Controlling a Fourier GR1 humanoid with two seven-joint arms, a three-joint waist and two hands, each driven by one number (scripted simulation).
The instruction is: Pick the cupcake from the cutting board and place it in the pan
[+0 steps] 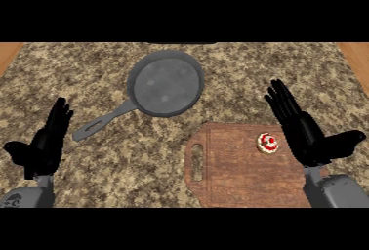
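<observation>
cupcake (268, 143): on cutting board (245, 171), just left of right hand (302, 134)
pan (165, 83): between the hands, further from the robot; left hand (45, 141) at left

Cupcake (268, 143): small, round, pale rim with red-and-white top, upright on the cutting board (238, 171), at its far part, just right of the board's centre. Board: brown wood, roughly rectangular with rounded corners, slot handle on its left side, lying flat at near right of the counter. Pan (165, 83): dark grey, round, empty, flat on the counter at far centre, well apart from the cupcake, its handle running toward near left with a hole at the end, pan rim just beyond the board's far left corner.
</observation>
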